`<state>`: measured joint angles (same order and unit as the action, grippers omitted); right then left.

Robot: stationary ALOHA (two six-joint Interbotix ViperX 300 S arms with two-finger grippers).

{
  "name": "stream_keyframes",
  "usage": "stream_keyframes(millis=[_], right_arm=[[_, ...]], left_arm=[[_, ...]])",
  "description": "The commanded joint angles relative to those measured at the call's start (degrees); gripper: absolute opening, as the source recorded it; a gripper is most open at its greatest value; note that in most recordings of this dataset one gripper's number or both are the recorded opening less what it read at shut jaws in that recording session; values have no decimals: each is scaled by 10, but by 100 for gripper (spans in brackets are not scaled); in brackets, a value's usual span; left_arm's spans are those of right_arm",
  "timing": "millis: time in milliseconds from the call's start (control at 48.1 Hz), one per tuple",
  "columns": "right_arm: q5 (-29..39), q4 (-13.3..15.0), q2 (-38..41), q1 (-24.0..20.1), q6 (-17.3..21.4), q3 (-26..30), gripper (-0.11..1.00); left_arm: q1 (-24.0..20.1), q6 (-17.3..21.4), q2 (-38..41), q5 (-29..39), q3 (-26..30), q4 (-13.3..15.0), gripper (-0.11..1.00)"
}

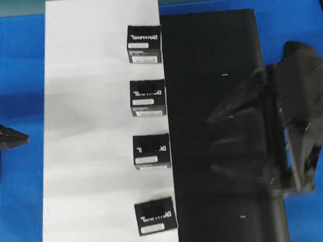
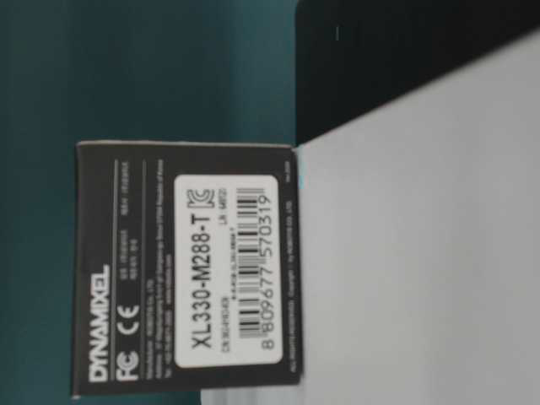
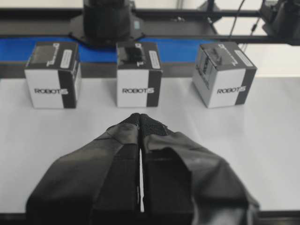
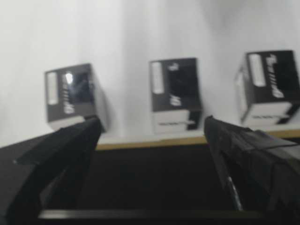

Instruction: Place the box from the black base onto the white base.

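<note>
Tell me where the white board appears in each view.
Overhead: the white board fills the left centre.
Table-level: lower right.
Left wrist: across the middle.
Right wrist: upper half.
Shared landmark: the black boxes standing along its edge.

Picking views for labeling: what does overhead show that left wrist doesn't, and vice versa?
Overhead only: all four boxes in a column along the white base's right edge, the black base with no box on it, and the open right gripper above it.
Left wrist only: the shut left gripper and the boxes' white ROBOTIS faces.
Both: the white base and boxes standing on it.
</note>
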<state>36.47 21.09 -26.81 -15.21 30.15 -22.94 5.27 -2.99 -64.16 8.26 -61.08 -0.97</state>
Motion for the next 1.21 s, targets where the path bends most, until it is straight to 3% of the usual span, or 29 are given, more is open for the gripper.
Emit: stream_keyframes(millis=[0, 270, 582, 1185], right_arm=[[-33, 3, -41, 19, -1, -33, 100], [-66, 3, -145, 62, -4, -137, 99], [-99, 3, -247, 79, -1, -237, 99], [-118, 0, -367, 101, 1, -339, 99]], left_arm=[[1, 2, 4, 1, 17, -1, -3], [1, 4, -1, 47, 16, -1, -3], [-6, 2, -39, 72, 15, 0, -3], [-7, 2, -61, 75, 21, -1, -3]])
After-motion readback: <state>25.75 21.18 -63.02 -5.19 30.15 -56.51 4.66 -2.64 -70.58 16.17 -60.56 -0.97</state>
